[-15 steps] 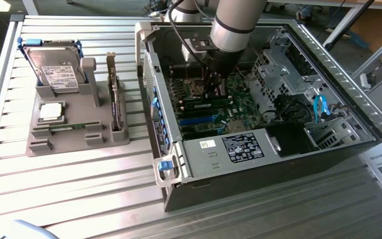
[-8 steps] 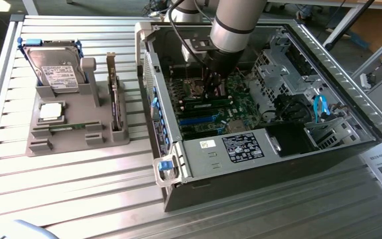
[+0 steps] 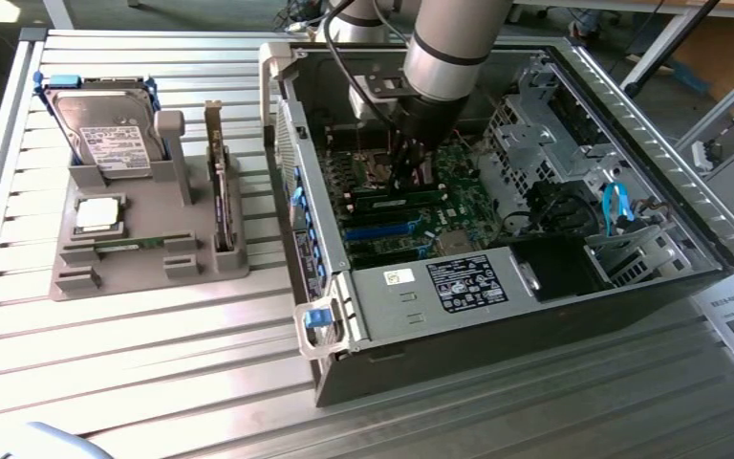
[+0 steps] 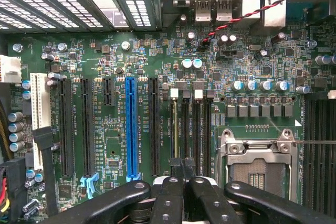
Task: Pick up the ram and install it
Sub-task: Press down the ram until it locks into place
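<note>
Exterior view: black case label (image 3: 466, 284), writing possibly unreadable.

The hand (image 3: 404, 177) stood deep inside the open computer case (image 3: 673, 182), its fingers closed, low over the motherboard (image 4: 157, 66). Close around it rose the case walls and the drive cage (image 3: 527, 120); beside its fingertips lay the memory slots (image 4: 189, 124), with the expansion slots (image 4: 131, 124) and empty CPU socket (image 4: 257, 163) flanking. Free room lay above the hand, through the case's open side.
</note>
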Action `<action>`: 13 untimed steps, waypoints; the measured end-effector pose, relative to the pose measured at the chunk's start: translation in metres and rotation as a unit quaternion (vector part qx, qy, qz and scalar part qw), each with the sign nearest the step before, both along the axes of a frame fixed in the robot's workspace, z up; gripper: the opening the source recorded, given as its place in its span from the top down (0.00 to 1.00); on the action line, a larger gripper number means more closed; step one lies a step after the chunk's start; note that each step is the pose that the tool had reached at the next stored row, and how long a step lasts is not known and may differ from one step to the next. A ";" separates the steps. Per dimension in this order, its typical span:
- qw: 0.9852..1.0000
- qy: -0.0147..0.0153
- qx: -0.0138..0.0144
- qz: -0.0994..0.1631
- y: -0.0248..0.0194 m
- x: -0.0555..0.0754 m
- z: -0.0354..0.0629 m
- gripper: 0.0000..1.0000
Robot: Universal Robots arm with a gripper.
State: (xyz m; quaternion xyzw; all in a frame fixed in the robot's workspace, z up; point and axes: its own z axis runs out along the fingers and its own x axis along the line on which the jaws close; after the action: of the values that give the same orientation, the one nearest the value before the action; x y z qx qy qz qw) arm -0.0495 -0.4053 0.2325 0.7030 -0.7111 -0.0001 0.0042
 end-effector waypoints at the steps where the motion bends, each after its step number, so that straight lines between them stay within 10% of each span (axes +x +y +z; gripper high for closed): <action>1: 1.000 0.000 0.000 0.000 0.0000 0.000 -0.0001 0.90; 13: 1.000 0.000 0.000 0.000 0.0000 0.000 -0.0024 0.90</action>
State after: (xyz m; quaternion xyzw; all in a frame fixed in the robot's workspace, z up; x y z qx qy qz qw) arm -0.0495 -0.4053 0.2302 0.7030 -0.7111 -0.0002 0.0042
